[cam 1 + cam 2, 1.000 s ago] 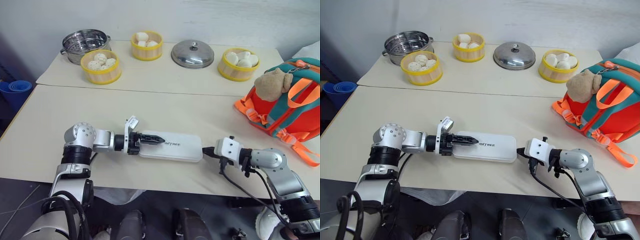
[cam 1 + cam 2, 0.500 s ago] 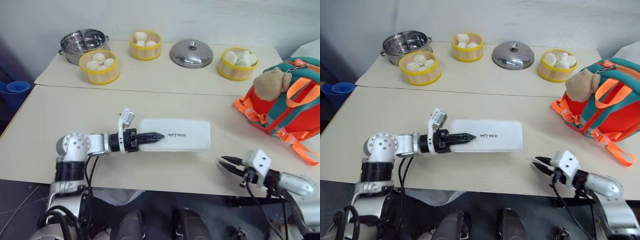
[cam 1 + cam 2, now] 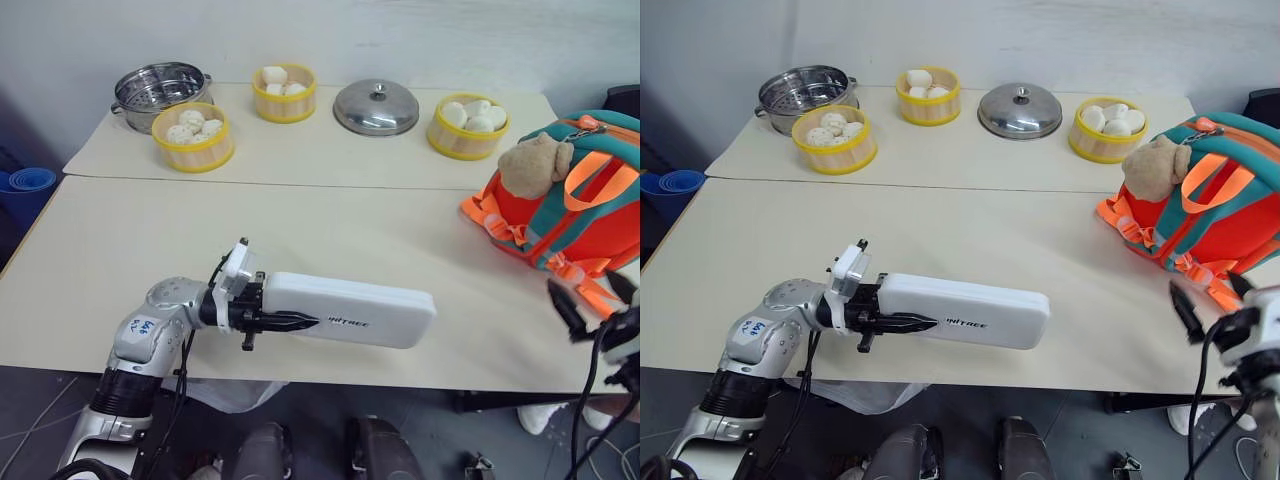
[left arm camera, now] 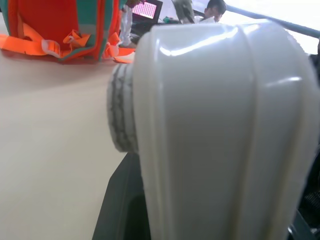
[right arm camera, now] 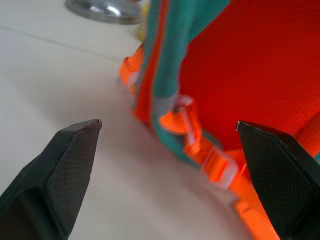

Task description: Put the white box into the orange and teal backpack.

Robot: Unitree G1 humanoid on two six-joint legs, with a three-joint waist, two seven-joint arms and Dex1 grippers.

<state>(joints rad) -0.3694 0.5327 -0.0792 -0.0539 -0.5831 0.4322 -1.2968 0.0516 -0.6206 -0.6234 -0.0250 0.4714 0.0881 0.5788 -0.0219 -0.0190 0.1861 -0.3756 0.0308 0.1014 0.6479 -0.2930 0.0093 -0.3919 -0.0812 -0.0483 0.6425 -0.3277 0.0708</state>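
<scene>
Left gripper (image 3: 285,321) is pinching the slim white rectangular box (image 3: 350,311) endwise; right gripper (image 3: 590,297), fingers spread wide, should be opening the orange-and-teal fabric backpack (image 3: 575,190) first.

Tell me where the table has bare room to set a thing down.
The near table is bare from its left edge to the backpack, behind the white box held by the left gripper. The far edge is crowded: pot, three bun baskets, lid.

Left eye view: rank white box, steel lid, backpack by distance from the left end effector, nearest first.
1. White box: clamped in the left end effector, at the near table edge.
2. Steel lid: far side, middle of the back row.
3. Backpack: far right of the table. Lid and backpack are close to call.
</scene>
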